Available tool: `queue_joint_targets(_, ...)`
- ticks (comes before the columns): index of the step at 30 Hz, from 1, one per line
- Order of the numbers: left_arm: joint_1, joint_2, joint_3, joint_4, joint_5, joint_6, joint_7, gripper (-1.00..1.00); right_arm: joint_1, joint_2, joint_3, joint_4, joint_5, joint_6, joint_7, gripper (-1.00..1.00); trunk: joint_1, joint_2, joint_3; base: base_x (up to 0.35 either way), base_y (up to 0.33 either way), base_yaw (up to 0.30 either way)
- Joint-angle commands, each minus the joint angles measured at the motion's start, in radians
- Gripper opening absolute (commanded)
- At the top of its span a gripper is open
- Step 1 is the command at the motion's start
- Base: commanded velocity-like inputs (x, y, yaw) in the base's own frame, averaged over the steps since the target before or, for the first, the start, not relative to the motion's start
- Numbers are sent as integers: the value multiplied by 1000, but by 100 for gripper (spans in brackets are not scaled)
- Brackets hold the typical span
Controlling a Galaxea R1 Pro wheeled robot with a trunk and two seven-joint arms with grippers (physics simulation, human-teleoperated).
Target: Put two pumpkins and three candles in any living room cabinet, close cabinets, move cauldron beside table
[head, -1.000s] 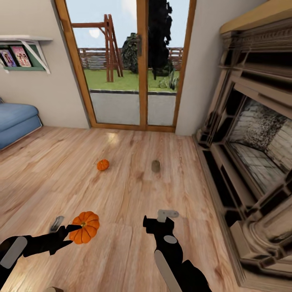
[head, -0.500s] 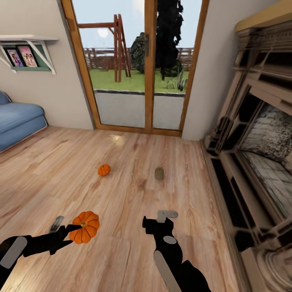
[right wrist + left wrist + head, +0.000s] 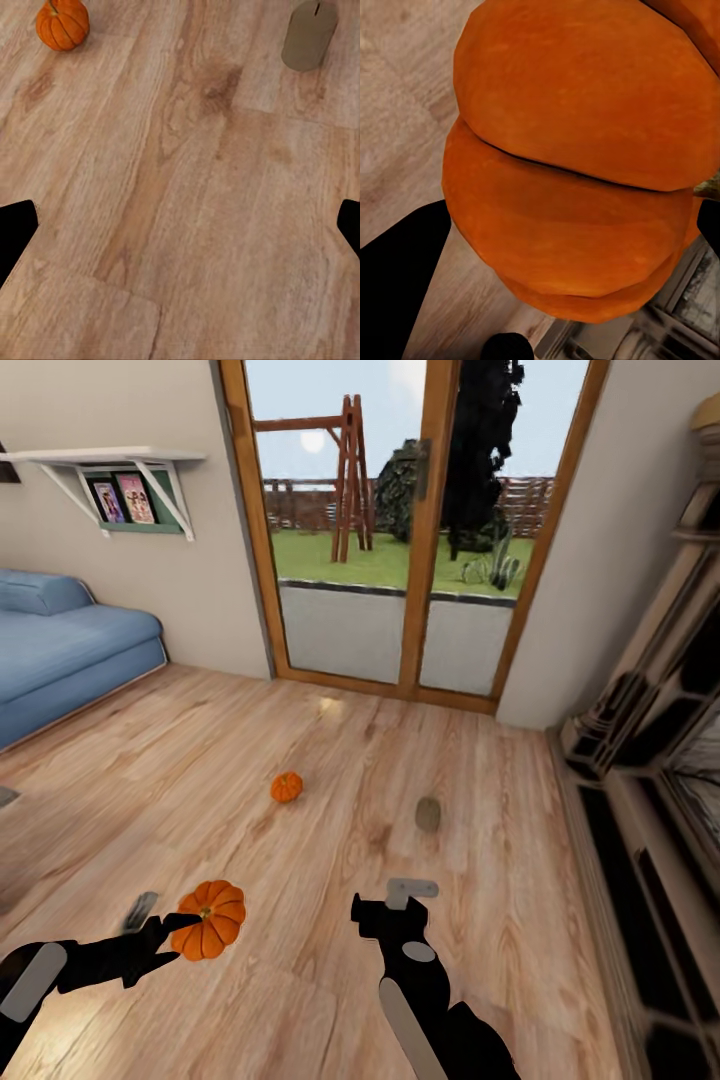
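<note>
1. Across the last second the whole head view swings: the blue sofa (image 3: 70, 650) comes further into the left of the frame and the ornate beige fireplace surround (image 3: 650, 760) slides toward the right edge. This is the camera turning, not the things moving; both arms sit at the same spots low in the frame.
2. The left gripper (image 3: 170, 930), lower left, keeps its black fingers pinched on the bright-orange ribbed round pumpkin (image 3: 209, 919), held off the floor. In the left wrist view its smooth, bulging lobes (image 3: 577, 172) crowd the picture.
3. The right gripper (image 3: 395, 905), lower centre, holds nothing; in the right wrist view its 2 dark fingertips (image 3: 15, 232) sit at opposite edges, spread wide.
4. The 2nd small orange pumpkin (image 3: 286, 787) lies on the pale, grained wood-plank floor (image 3: 180, 780) at mid-frame; the squat grey-brown cylindrical candle (image 3: 428, 814) stands well apart to its right. The right wrist view shows its matte side and wick (image 3: 310, 34).
5. My reading: the robot is turning with 1 pumpkin in hand, probably seeking the cabinet; nothing is stowed yet.
</note>
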Motion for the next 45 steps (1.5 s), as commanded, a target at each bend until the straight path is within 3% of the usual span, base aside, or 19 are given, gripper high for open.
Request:
queue_joint_targets(1, 0, 0, 0, -1, 4, 0, 2, -100, 0, 0, 0, 0, 0, 0, 1, 100, 0, 0, 0, 325, -2, 290)
queue_joint_targets(11, 0, 0, 0, 0, 4, 0, 2, -100, 0, 0, 0, 1, 0, -1, 5, 100, 0, 0, -4, 329, 0, 269)
queue_joint_targets(28, 0, 1, -1, 0, 4, 0, 2, -100, 0, 0, -1, -1, 1, -3, 8, 100, 0, 0, -5, 330, 0, 27)
queue_joint_targets(45, 0, 1, -1, 0, 4, 0, 2, -100, 0, 0, -2, 0, 0, -3, 8, 100, 0, 0, -8, 330, 0, 238)
